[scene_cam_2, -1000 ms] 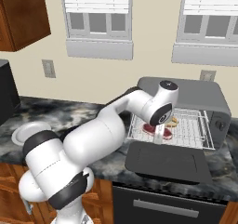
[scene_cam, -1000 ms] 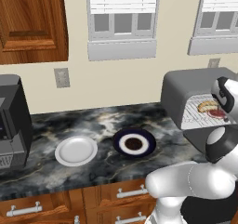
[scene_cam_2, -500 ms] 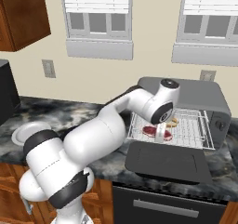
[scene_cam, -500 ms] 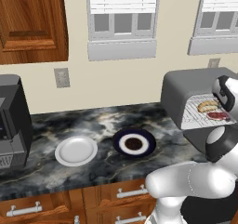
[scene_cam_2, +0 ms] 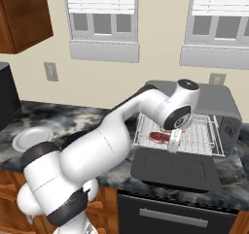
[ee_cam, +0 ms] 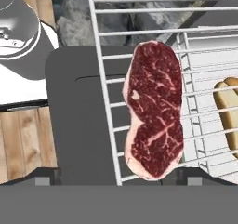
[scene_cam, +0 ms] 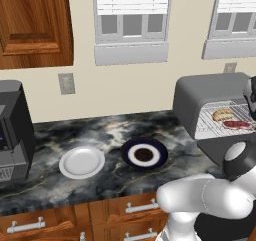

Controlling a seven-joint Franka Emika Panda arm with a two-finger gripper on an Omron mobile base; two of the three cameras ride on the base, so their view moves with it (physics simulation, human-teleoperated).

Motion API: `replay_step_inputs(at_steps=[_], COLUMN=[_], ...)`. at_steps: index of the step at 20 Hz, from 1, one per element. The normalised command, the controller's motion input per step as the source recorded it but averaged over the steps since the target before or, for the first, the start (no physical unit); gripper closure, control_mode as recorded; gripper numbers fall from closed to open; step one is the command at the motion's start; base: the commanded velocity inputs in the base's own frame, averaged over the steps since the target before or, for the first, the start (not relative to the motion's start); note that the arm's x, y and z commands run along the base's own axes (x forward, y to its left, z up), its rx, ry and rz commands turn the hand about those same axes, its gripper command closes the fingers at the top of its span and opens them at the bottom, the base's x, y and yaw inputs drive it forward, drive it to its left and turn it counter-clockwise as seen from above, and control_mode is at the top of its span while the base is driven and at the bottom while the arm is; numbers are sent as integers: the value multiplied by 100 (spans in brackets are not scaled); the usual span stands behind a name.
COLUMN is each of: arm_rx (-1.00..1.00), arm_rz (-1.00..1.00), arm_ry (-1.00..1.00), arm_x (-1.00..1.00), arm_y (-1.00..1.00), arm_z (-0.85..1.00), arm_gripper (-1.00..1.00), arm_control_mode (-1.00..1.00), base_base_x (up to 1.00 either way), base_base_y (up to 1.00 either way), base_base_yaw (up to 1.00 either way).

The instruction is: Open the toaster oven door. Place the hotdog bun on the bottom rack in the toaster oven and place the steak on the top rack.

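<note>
Left base view: I see the toaster oven (scene_cam: 210, 97) open, the steak (scene_cam: 238, 124) and the hotdog bun (scene_cam: 223, 114) on racks inside it. Right base view: my gripper (scene_cam_2: 174, 140) hangs over the oven's rack. Hand view: claw spread wide, gripping nothing, steak (ee_cam: 153, 108) flat on the top rack (ee_cam: 108, 106).

Kitchen, simulated. Wall (scene_cam: 125, 92): cream, with two white-framed windows (scene_cam: 131, 22), blinds partly lowered, pale grey sills. Switch plate (scene_cam: 66, 83) below the left window; outlet (scene_cam_2: 216, 78) by the right one. Upper cabinet (scene_cam: 31, 25): reddish wood, panelled door. Desk (scene_cam: 100, 132): dark marbled stone, over wood drawers (scene_cam: 100, 217) with silver bar handles. Light: even, soft, with no strong shadows.
</note>
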Motion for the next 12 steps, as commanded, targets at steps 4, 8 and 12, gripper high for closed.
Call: replay_step_inputs(at_steps=[4,8,12], arm_rx=[0,0,0], arm_rz=[-45,-53,-58], arm_ry=[0,0,3], arm_x=[-40,-18,0], arm_y=[0,3,2], arm_z=[0,-5,-10], arm_gripper=[-100,-100,-100], arm_control_mode=[-100,-100,-100], base_base_x=[0,0,0], base_base_y=[0,0,0], base_base_yaw=[0,0,0])
